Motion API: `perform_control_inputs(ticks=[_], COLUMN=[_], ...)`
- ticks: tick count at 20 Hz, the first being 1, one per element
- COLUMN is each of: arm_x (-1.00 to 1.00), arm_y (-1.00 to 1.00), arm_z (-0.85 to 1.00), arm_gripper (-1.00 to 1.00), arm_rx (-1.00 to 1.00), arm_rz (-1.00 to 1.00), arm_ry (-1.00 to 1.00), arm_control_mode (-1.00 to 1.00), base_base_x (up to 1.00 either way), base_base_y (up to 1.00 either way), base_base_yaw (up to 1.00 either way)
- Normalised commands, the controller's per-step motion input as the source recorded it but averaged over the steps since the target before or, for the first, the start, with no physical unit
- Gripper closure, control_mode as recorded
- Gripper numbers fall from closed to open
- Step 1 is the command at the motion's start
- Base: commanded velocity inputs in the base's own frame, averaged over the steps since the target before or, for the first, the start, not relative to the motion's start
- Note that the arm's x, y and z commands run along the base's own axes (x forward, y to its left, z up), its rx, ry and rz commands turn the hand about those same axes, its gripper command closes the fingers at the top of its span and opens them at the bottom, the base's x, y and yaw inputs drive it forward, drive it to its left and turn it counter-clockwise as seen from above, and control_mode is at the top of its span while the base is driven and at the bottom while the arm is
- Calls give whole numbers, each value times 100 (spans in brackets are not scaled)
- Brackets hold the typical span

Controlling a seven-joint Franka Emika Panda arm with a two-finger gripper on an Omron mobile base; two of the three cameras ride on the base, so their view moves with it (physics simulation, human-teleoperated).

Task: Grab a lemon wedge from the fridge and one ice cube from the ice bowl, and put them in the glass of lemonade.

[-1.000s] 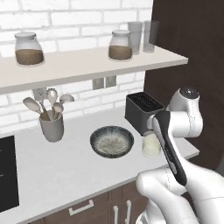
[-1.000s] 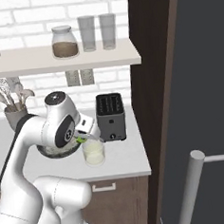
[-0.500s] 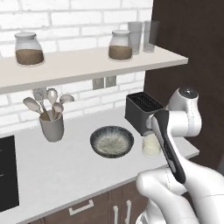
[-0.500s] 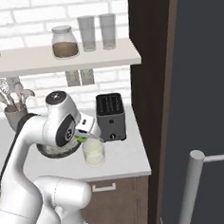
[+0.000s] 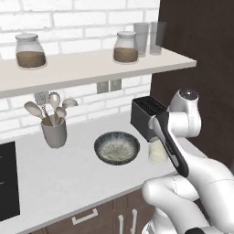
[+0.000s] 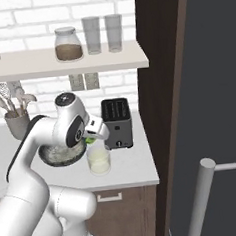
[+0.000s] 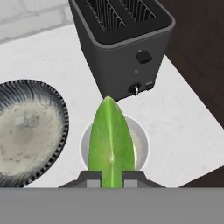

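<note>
Left base view: the white arm rises from the lower right and bends forward over the worktop (image 5: 68, 183). The glass of lemonade (image 5: 157, 152) stands near the worktop's front edge, just beside the ice bowl (image 5: 117, 147) and in front of the black toaster (image 5: 145, 114). The arm's forward link crosses in front of the glass, so the jaws cannot be judged here. A cup of utensils (image 5: 54, 130) stands well apart to the left. Jars and tall glasses sit on the shelf (image 5: 91, 64) above.

Right base view: the gripper (image 6: 94, 137) sits directly above the glass of lemonade (image 6: 99, 160), with a green scrap of the lemon wedge (image 6: 89, 140) showing at its tip. The fridge (image 6: 214, 107) fills the right side, with its door handle in the foreground.

Hand view: the jaws are closed on the lemon wedge (image 7: 111, 140), which stands upright between the fingertips (image 7: 92, 178). The rim of the glass (image 7: 85, 140) rings the wedge from below, so the wedge appears centred over the glass, not yet in the liquid. Pale ice cubes (image 7: 27, 121) lie in the ice bowl (image 7: 57, 105), untouched.

Assessment: the wedge has been fetched and brought over the glass; releasing it remains. The ice cube stage is wholly outstanding, so the task is judged under half complete
</note>
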Motion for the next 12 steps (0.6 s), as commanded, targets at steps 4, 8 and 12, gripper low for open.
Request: perform_control_inputs(ticks=[4, 8, 12], arm_x=[0, 0, 0], arm_y=[-2, 0, 0], arm_z=[-26, -45, -25], arm_gripper=[100, 100, 100], arm_rx=[0, 0, 1], arm_rz=[0, 0, 0], arm_ry=[5, 10, 3], arm_control_mode=[-100, -100, -100], base_base_x=[0, 0, 0], base_base_y=[0, 0, 0], base_base_yaw=[0, 0, 0])
